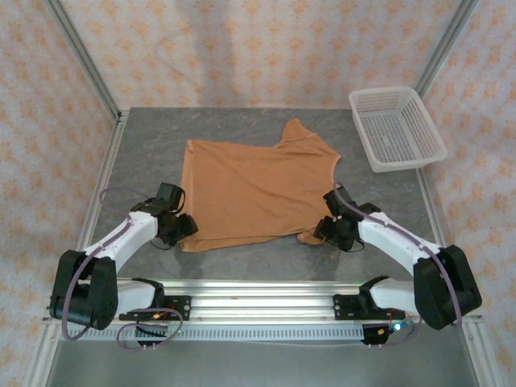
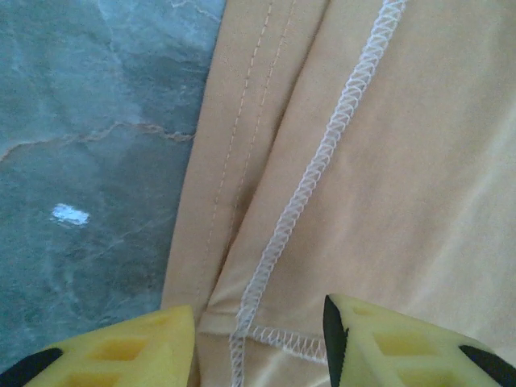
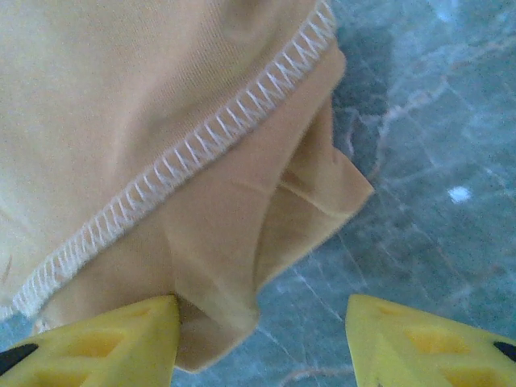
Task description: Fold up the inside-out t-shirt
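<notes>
**A:** What are the end effectors doing?

**B:** The left end effector [image 2: 258, 322] has its jaws partly apart, straddling the stitched hem at the near left corner of the inside-out t-shirt [image 1: 250, 189]. The right end effector [image 3: 262, 322] is open wider over the crumpled near right corner.

**A:** And the shirt?

**B:** It lies tan and spread flat on the grey marbled surface [image 1: 153, 153]. A white basket [image 1: 397, 129] sits at the far right.

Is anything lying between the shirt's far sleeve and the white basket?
No. In the top external view, the stretch of grey marbled table between the inside-out t-shirt and the white mesh basket is bare; the two are apart.
</notes>
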You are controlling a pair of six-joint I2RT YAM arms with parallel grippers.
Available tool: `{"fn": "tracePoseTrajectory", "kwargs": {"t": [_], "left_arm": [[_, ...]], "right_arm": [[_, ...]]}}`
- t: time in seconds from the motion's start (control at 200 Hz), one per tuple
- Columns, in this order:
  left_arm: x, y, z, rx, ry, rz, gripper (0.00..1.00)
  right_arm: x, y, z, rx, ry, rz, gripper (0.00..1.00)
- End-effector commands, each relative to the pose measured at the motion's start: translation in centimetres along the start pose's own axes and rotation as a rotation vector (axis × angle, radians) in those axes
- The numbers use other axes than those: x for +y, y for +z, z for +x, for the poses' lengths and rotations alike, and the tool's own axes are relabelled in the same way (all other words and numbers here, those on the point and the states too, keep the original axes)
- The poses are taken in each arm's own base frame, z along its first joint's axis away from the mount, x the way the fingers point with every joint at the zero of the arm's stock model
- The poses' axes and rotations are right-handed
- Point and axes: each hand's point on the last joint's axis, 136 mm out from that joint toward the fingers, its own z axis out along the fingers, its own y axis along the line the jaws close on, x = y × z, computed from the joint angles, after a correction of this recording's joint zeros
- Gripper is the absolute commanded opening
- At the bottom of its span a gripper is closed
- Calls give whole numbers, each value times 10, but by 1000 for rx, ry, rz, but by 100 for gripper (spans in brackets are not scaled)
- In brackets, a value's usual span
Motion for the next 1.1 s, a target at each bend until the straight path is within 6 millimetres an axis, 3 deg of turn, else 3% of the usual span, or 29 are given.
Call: {"fn": "tracePoseTrajectory", "kwargs": {"t": [0.0, 0.08, 0.175, 0.27, 0.415, 0.55, 0.641, 0.771, 0.801, 0.876, 0.961, 1.096], "left_arm": [[-2, 14, 1, 1, -26, 19, 37], [-1, 16, 0, 4, -26, 7, 21], [-1, 5, -7, -17, -10, -20, 5], [-2, -20, -22, -75, 12, -54, 0], [-15, -59, -47, -172, 40, -46, 0], [-25, -70, -67, -205, 43, -44, 0], [-31, -68, -83, -214, 37, -48, 0], [-43, -63, -107, -213, 28, -51, 0], [-46, -61, -110, -209, 30, -51, 0], [-51, -54, -115, -189, 35, -50, 0], [-54, -45, -114, -168, 36, -42, 0], [-48, -33, -108, -152, 36, -48, 0]], "right_arm": [[8, 7, -13, -45, 10, -12, 53], [10, 8, -18, -52, 4, -1, 39], [12, 2, -21, -59, -5, 7, 18], [16, -12, -23, -72, -19, -6, 0], [28, -48, -32, -101, -42, -27, 0], [54, -77, -47, -127, -71, -81, 0], [74, -84, -68, -155, -102, -85, 0], [108, -67, -110, -134, -132, -55, 0], [117, -62, -120, -126, -140, -53, 5], [130, -52, -144, -120, -156, -14, 32], [132, -50, -157, -128, -173, 22, 48], [116, -57, -141, -145, -183, 9, 53]]}}
